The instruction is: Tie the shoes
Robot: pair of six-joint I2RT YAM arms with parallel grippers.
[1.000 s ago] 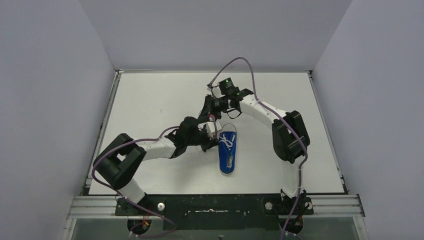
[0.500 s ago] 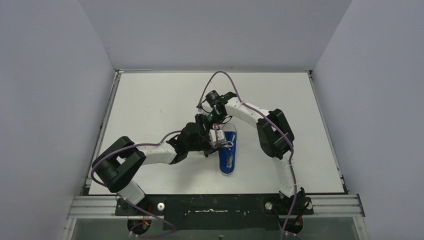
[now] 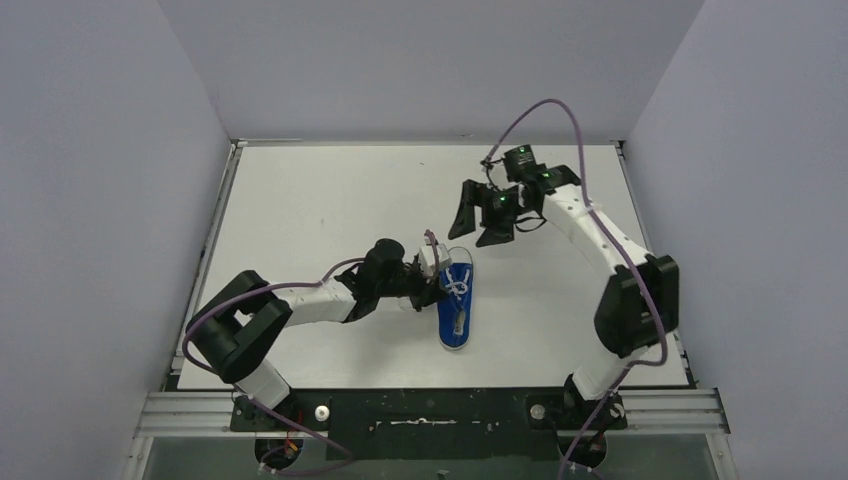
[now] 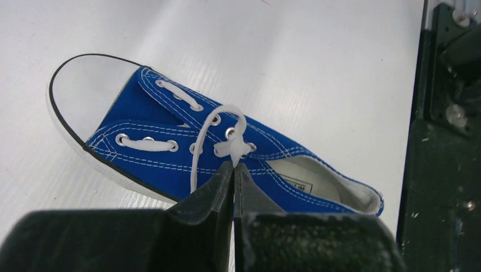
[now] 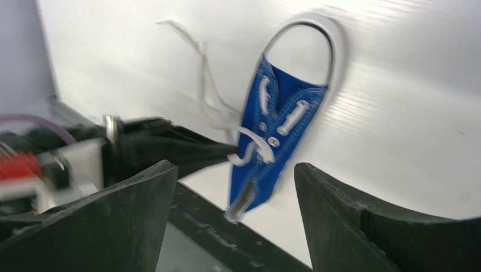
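Blue sneaker sits near the front middle of the table, toe pointing away. The left gripper is clamped tight on the white lace right at the crossing, arm stretched low from the left. The right gripper was crowding in there half a second ago. Now it's swung off to the far right, fingers spread wide, holding nothing, forearm raised.

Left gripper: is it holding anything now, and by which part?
Yes. The left gripper is shut on the white lace, pinching it at its crossing near the opening of the sneaker. The right gripper is open and holds nothing.
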